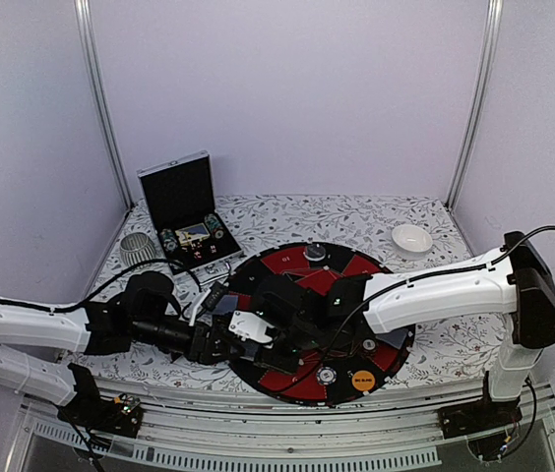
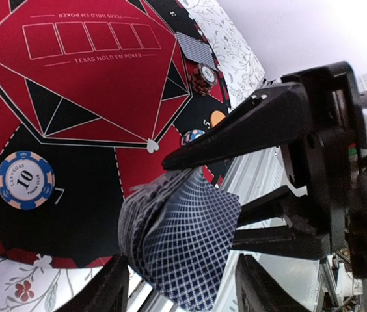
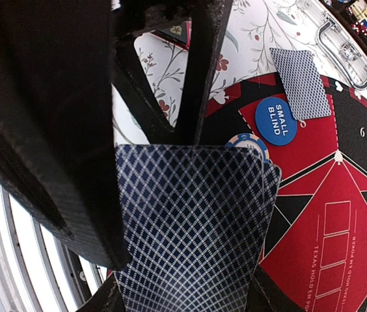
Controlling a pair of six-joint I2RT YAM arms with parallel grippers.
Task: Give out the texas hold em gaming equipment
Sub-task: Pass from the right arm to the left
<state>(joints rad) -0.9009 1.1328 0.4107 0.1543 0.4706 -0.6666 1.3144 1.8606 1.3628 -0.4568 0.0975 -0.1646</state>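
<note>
Cards (image 2: 187, 244) fanned, grasped by right gripper above mat (image 2: 92, 97) — left gripper perhaps touching them, grip unclear.

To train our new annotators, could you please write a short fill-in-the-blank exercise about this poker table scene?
The blue button on the mat reads "____ BLIND".
The striped chip on the mat bears the number ____.
The silver-edged case behind the mat stands ____.
The round button at the mat's near edge is coloured ____.
Missing words: small; 10; open; orange.
</note>
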